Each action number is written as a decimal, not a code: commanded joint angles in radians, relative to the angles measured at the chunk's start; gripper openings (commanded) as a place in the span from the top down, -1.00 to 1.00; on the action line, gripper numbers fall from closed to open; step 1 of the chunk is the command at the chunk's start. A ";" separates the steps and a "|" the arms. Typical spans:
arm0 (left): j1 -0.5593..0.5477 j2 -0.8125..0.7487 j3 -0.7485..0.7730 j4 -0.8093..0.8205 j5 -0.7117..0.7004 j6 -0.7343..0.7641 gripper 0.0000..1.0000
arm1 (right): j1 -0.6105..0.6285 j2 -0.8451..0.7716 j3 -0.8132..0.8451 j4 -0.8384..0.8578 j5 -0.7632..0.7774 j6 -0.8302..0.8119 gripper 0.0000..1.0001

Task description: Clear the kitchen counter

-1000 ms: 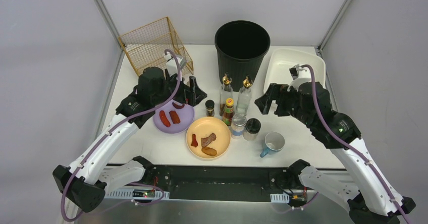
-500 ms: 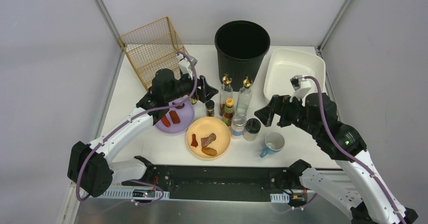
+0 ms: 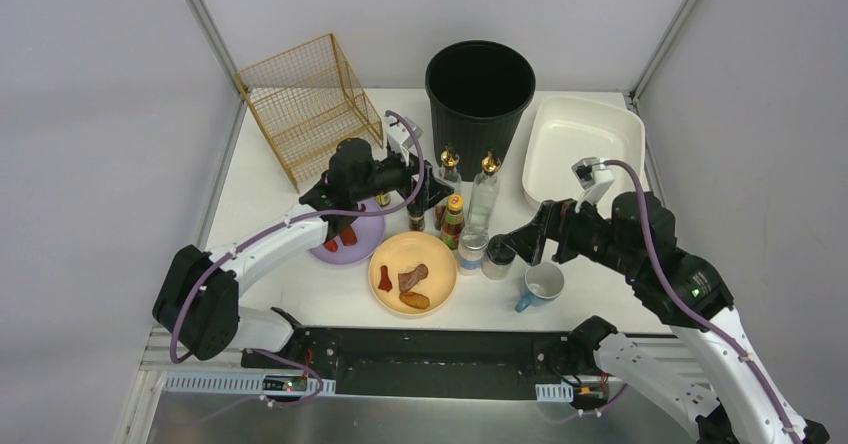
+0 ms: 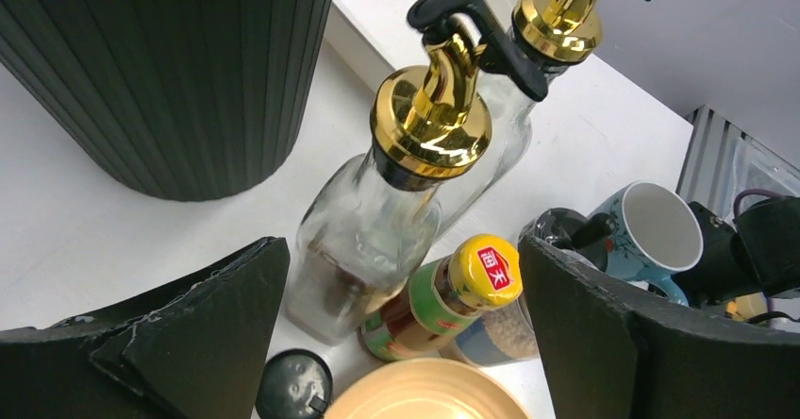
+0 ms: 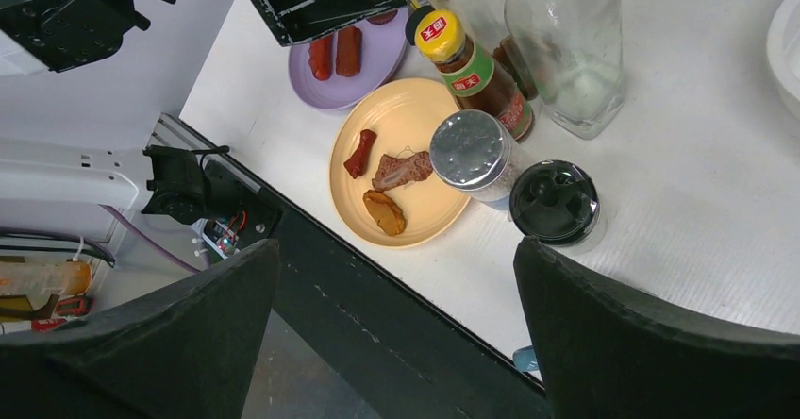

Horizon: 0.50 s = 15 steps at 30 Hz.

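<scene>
Kitchen counter: the white kitchen counter (image 3: 485, 299) is filling the middle of the top view, with its black rail running along the near edge in front of the arm bases.

Bottles and jars: two glass bottles with gold pourers (image 3: 447, 189) are standing side by side at the centre, just in front of the black bin (image 3: 479, 89). A sauce bottle with a yellow cap (image 3: 454, 219) is standing just in front of them, and a small dark-capped jar (image 3: 416, 214) is standing to its left. A silver-lidded jar (image 3: 471, 247) and a black-lidded jar (image 3: 498, 254) are sitting close together, nearer the rail.

Plates: a yellow plate (image 3: 385, 254) is carrying three pieces of food, one red and two brown. A purple plate (image 3: 345, 254) just to its left is carrying three red pieces.

Mug: a blue mug (image 3: 543, 284) is standing upright to the right of the jars.

Back of the counter: a wire basket (image 3: 305, 104) is sitting at the far left and a white tub (image 3: 585, 144) at the far right, either side of the bin.

Left gripper: the left gripper (image 4: 401, 242) is hanging to the right of the purple plate, facing the bottles, with its jaws spread wide and gripping nothing.

Right gripper: the right gripper (image 5: 394, 244) is hovering by the black-lidded jar, with its jaws wide apart and gripping nothing.
</scene>
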 commanded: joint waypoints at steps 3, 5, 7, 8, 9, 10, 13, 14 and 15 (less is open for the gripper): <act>-0.019 0.021 0.011 0.173 0.000 0.067 -0.92 | 0.004 -0.016 -0.013 0.003 -0.043 -0.018 -0.98; -0.022 0.037 0.009 0.193 -0.007 0.068 -0.92 | 0.004 -0.016 -0.020 0.005 -0.044 -0.016 -0.98; -0.025 0.053 0.011 0.215 -0.017 0.066 -0.91 | 0.004 -0.016 -0.029 0.009 -0.047 -0.012 -0.98; -0.027 0.061 0.011 0.224 -0.021 0.066 -0.90 | 0.003 -0.015 -0.031 0.011 -0.047 -0.010 -0.98; -0.029 0.069 0.013 0.232 -0.022 0.065 -0.90 | 0.004 -0.014 -0.032 0.011 -0.048 -0.009 -0.98; -0.032 0.076 0.015 0.240 -0.024 0.064 -0.89 | 0.003 -0.014 -0.033 0.012 -0.052 -0.008 -0.98; -0.036 0.100 0.019 0.259 -0.035 0.068 -0.82 | 0.005 -0.013 -0.036 0.016 -0.058 -0.004 -0.98; -0.037 0.107 0.022 0.266 -0.040 0.066 -0.79 | 0.003 -0.014 -0.038 0.016 -0.059 -0.001 -0.98; -0.037 0.114 0.023 0.273 -0.041 0.062 -0.76 | 0.004 -0.014 -0.040 0.017 -0.060 0.001 -0.98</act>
